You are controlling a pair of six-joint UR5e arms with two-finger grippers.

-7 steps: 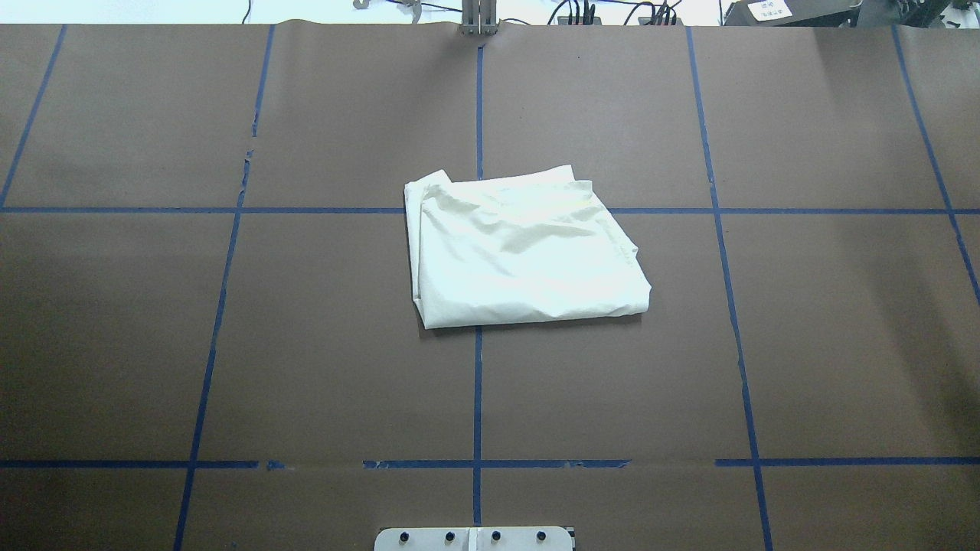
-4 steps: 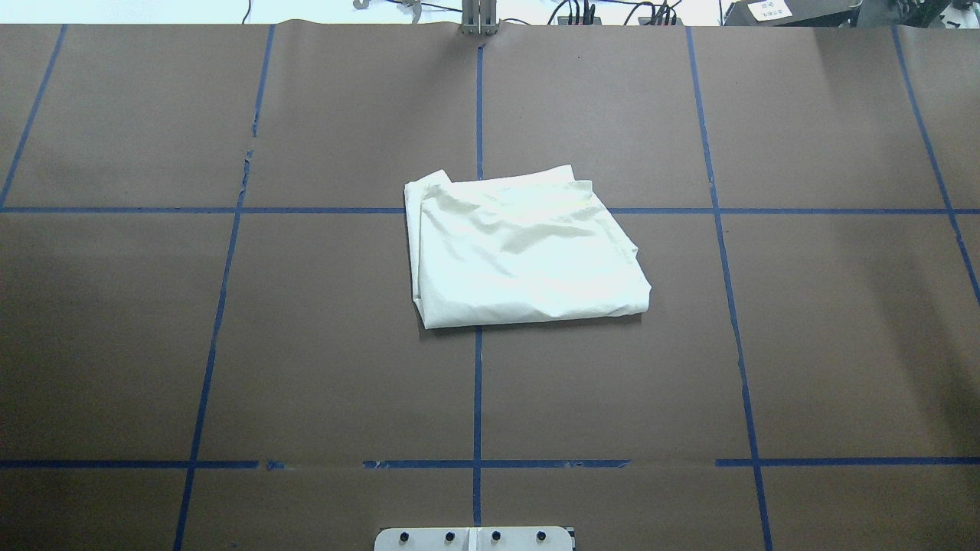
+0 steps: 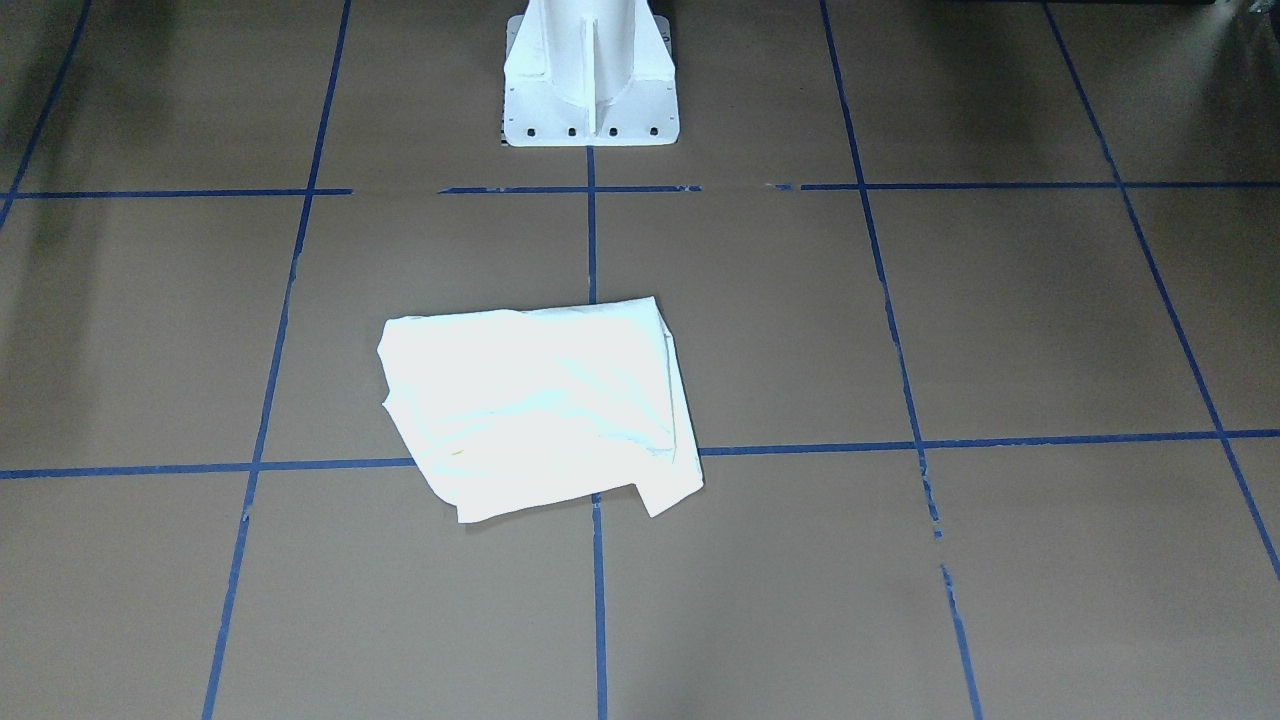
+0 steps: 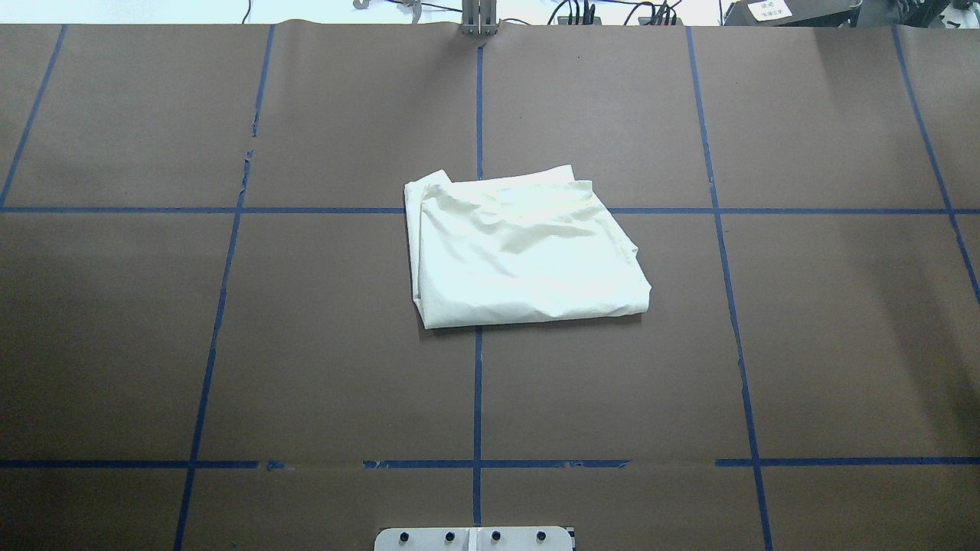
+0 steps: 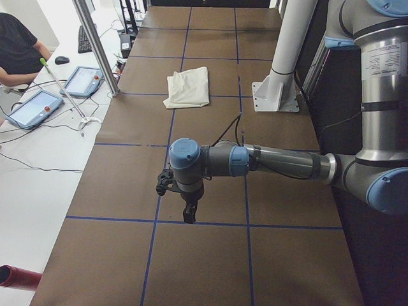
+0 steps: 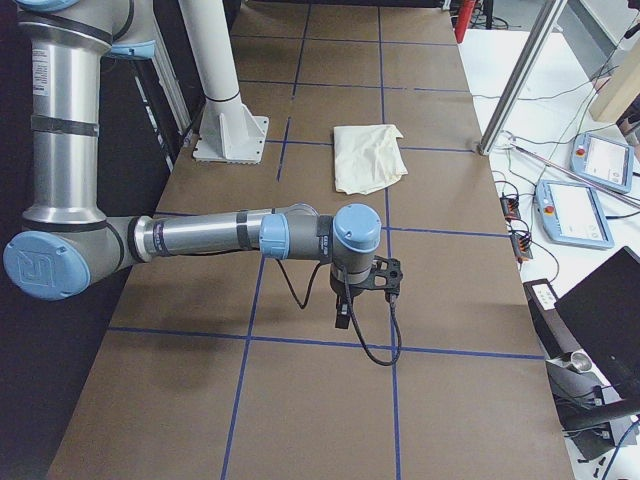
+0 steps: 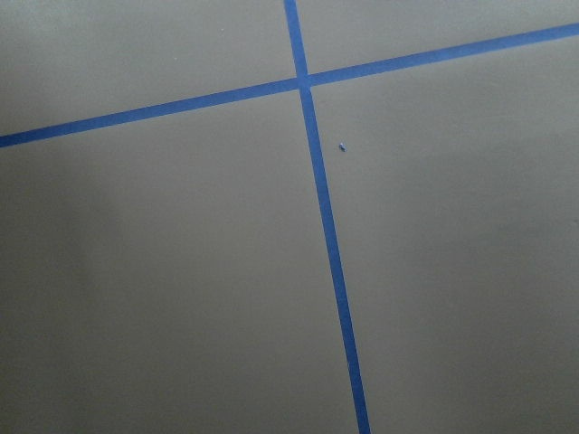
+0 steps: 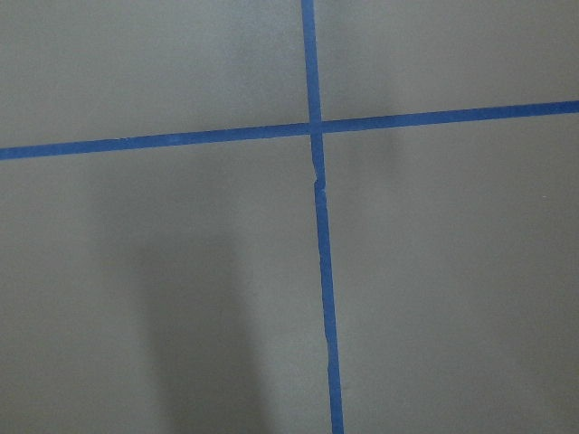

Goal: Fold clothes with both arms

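Observation:
The clothes (image 4: 528,252) lie as one folded cream-white bundle at the table's middle, plain side up, with no print showing; they also appear in the front view (image 3: 535,405) and small in both side views (image 5: 188,87) (image 6: 368,157). The left arm (image 5: 280,162) stretches high over the table far from them, its gripper (image 5: 189,213) pointing down. The right arm (image 6: 210,235) does the same at the other end, gripper (image 6: 342,318) pointing down. I cannot tell whether either gripper is open or shut. Both wrist views show only brown paper and blue tape.
The white pedestal base (image 3: 590,90) stands at the robot's side of the table. Blue tape lines (image 4: 478,383) grid the brown paper. A metal post (image 5: 95,48), tablets (image 5: 83,81) and a seated person (image 5: 16,48) are beside the table.

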